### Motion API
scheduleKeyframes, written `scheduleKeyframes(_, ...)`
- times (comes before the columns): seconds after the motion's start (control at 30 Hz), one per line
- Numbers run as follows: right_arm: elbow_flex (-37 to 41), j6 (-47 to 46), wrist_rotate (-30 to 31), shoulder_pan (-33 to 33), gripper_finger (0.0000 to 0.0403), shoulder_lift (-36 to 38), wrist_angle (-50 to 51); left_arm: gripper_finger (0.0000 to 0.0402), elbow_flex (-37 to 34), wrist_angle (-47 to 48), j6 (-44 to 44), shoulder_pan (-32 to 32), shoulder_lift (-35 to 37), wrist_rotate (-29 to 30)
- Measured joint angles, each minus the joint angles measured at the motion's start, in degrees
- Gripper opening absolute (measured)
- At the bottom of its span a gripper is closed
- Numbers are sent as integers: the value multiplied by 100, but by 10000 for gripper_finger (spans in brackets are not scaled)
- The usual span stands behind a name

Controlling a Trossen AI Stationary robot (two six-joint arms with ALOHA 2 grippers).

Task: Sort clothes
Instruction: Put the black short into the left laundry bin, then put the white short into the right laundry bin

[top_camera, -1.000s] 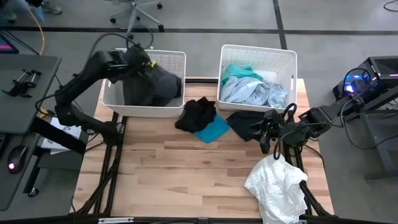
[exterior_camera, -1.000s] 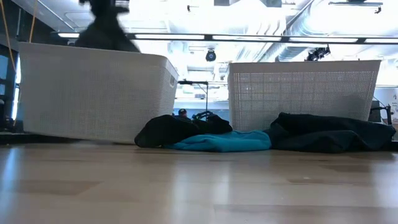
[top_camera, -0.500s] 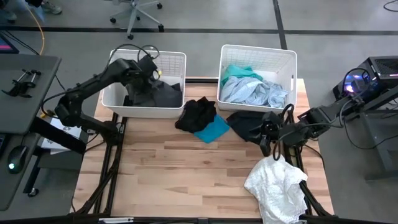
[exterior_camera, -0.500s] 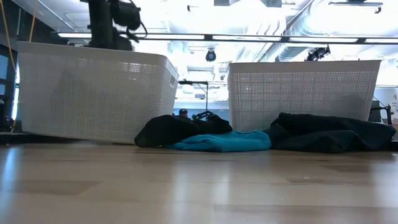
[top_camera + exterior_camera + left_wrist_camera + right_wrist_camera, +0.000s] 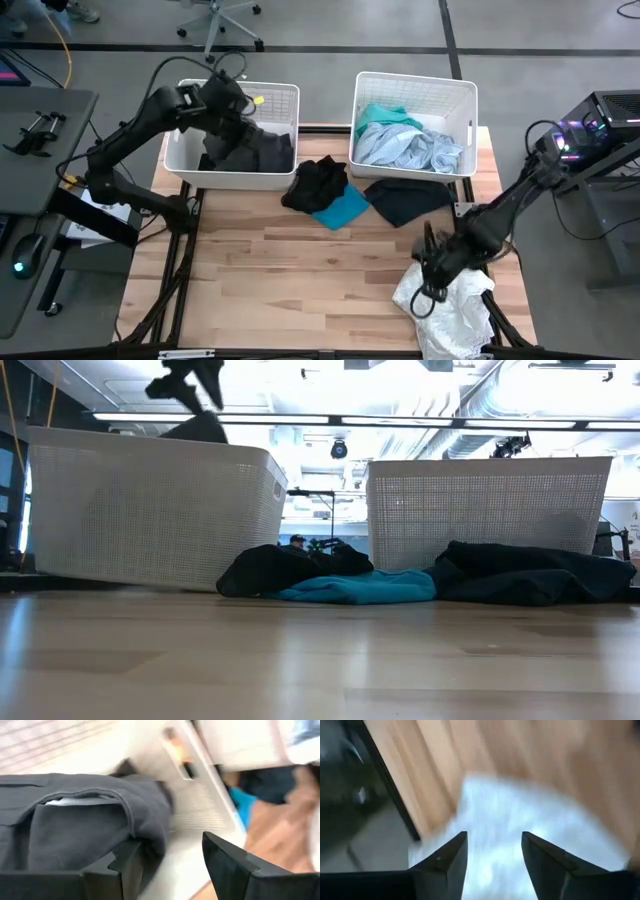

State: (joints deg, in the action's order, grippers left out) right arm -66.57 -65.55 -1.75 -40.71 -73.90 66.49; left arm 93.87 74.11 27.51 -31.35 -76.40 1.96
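My left gripper hangs open over the left white basket. A dark grey garment lies heaped in that basket just below its fingers. My right gripper is open and points down at a crumpled white garment at the table's near right corner. A black garment, a bright blue one and a navy one lie on the table before the baskets. Teal and pale grey-blue clothes fill the right basket. My left gripper has one finger close beside a fold of the dark grey garment; I cannot tell whether it touches. My right gripper's open fingers stand over the white garment's top; whether they touch the cloth I cannot tell.
Bare wood spreads over the table's near left and middle. The white garment hangs partly over the near right edge. Both baskets stand along the far edge, with the loose clothes bunched between and in front of them.
My left gripper has opened over the left basket and let go of the dark grey garment, which has dropped into the basket. My right gripper has left the navy garment and swung toward the table's near edge, tipping down over the white garment.
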Motion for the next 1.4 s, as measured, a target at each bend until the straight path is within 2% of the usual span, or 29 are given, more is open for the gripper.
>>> scheduleKeyframes(0.1, 0, -507, -887, -285, 206, -352, 145, 185, -7, -316, 220, 614, 52, 129)
scheduleKeyframes(0.27, 0, -668, -1141, -840, 283, -961, 18, 186, -80, -207, 326, 1379, 57, 1239)
scheduleKeyframes(0.4, 4, -939, -1586, -1019, 306, -1580, 335, 186, -339, 513, 731, 1504, 70, 2429)
scheduleKeyframes(0.5, 258, -1082, -1852, -1073, 306, -1920, -138, 186, -640, 1186, 1104, 1291, 85, 3132)
scheduleKeyframes(0.57, 572, -1242, -1888, -1140, 306, -2053, -902, 186, -882, 1347, 1173, 1095, 123, 3138)
scheduleKeyframes(0.73, 1535, -2272, -2002, -1292, 302, -2236, -2667, 186, -1266, 1072, 1096, 1022, 326, 2630)
scheduleKeyframes(0.8, 1721, -2752, -1780, -1381, 285, -2250, -2848, 186, -1268, 823, 1094, 1168, 387, 2428)
scheduleKeyframes(0.9, 1814, -3349, -1315, -1469, 232, -2237, -2763, 186, -1268, 351, 1088, 1446, 522, 2251)
scheduleKeyframes(1.13, 1783, -3355, -550, -1466, 48, -2118, -2455, 186, -1267, -1040, 1025, 2270, 874, 2209)
scheduleKeyframes(1.17, 1727, -3257, -274, -1464, 34, -2061, -2340, 186, -1268, -1226, 979, 2384, 915, 2208)
scheduleKeyframes(1.27, 1409, -3263, 927, -1440, 29, -1750, -1787, 186, -1266, -1694, 787, 2700, 1010, 2211)
scheduleKeyframes(1.4, 589, -3454, 2603, -1403, 12, -1022, -866, 186, -1266, -1995, 552, 3006, 1022, 2255)
